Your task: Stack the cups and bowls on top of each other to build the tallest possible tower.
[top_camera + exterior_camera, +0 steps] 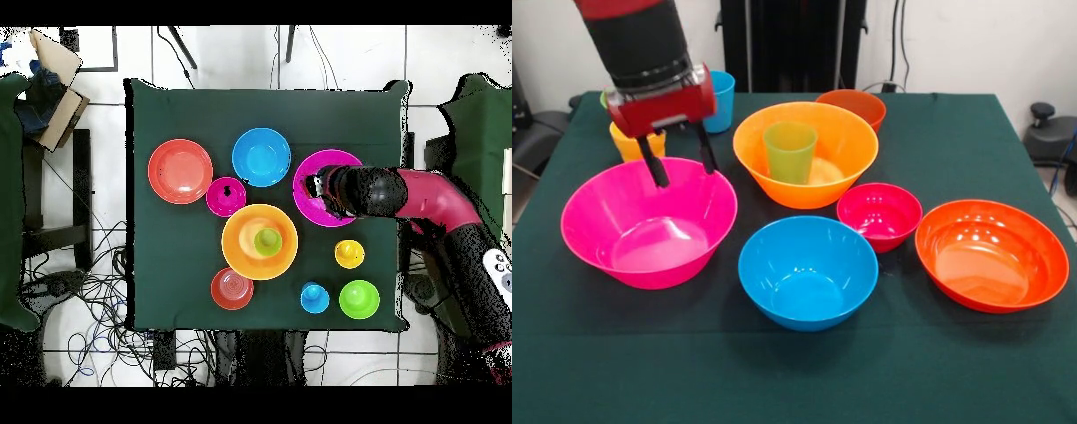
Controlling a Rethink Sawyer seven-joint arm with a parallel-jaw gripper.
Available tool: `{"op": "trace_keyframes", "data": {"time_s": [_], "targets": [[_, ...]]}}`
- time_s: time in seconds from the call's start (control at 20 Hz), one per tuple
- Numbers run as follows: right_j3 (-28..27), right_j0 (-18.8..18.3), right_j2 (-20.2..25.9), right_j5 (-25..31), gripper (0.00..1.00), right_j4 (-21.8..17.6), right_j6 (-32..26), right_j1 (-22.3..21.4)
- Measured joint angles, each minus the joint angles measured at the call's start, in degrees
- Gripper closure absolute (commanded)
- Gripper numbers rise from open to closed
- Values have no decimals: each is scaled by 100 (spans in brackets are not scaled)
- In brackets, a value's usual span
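Bowls lie unstacked on the worktop point(1006, 132); green cup point(789, 151) stands in big orange bowl point(852, 146). Arm point(430, 200) vertical; claw point(680, 157) open, empty, over pink bowl's point(644, 234) inside.

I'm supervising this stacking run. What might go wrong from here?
1. The open gripper hangs above the pink bowl's inside; closing on that glossy slanted wall, it may slip or tip the bowl.
2. The green cup stands loose in the orange bowl; moving that bowl could topple it.

Lab (floor cables point(95, 300), pedestal arm point(440, 205))
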Motion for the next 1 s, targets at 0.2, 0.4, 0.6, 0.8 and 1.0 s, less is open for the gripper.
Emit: {"op": "trace_keyframes", "data": {"time_s": [0.2, 0.4, 0.6, 0.8, 1.0], "targets": [[130, -104, 36, 1, 0, 24, 0, -288], [298, -171, 81, 0, 0, 24, 0, -485], [643, -145, 85, -101, 0, 15, 0, -704], [899, -40, 74, -291, 0, 13, 0, -821], [1191, 210, 31, -572, 0, 11, 1, -936]]}}
